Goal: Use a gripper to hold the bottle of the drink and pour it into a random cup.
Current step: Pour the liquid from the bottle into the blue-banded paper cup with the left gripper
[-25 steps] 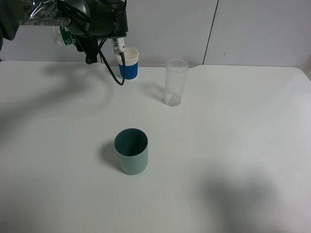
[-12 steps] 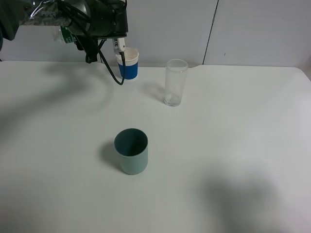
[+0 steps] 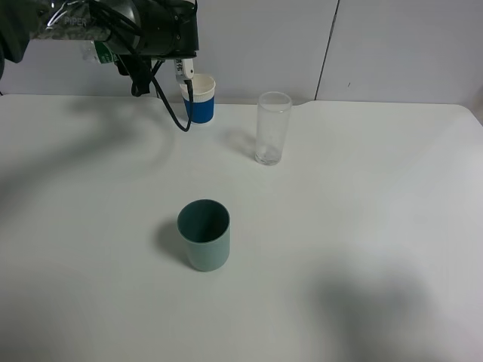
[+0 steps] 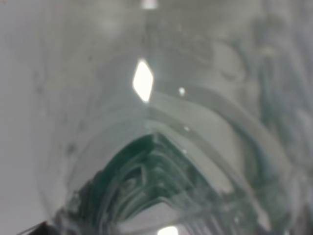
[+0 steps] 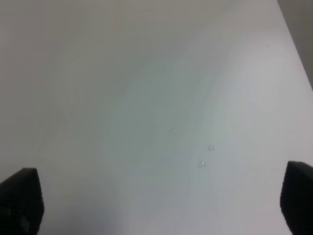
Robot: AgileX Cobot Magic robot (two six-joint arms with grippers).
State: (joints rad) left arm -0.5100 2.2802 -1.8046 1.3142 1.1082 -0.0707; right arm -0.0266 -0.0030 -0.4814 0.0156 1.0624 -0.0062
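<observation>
High view, left claw: my left claw point(image 3: 112, 51) hangs in the air over the far left corner of the worktop point(image 3: 362, 226). It is mostly hidden behind my dark arm and is clamped on the drink bottle.
High view, bottle: of the drink bottle point(image 3: 99, 54) only a slip of clear plastic and green label peeps out beside the arm, well clear of the worktop.
High view, cups: the blue-and-white cup point(image 3: 200, 98) stands at the far edge, left of the middle, with my black cable point(image 3: 173, 113) looping down just beside it. The tall clear glass point(image 3: 272, 128) stands near the far edge, about midway along it. The teal cup point(image 3: 204, 234) stands alone toward the middle, nearer the front edge. All three are upright.
Left wrist view, bottle: its clear wall fills the picture, blurred, with bright glints and the dark green label low down. I cannot make out my jaws here.
Right wrist view, right claw: my right claw point(image 5: 159, 198) is spread wide, a black fingertip point(image 5: 19, 200) at each side and only bare worktop between. A few small droplets point(image 5: 203, 164) lie on the worktop.
</observation>
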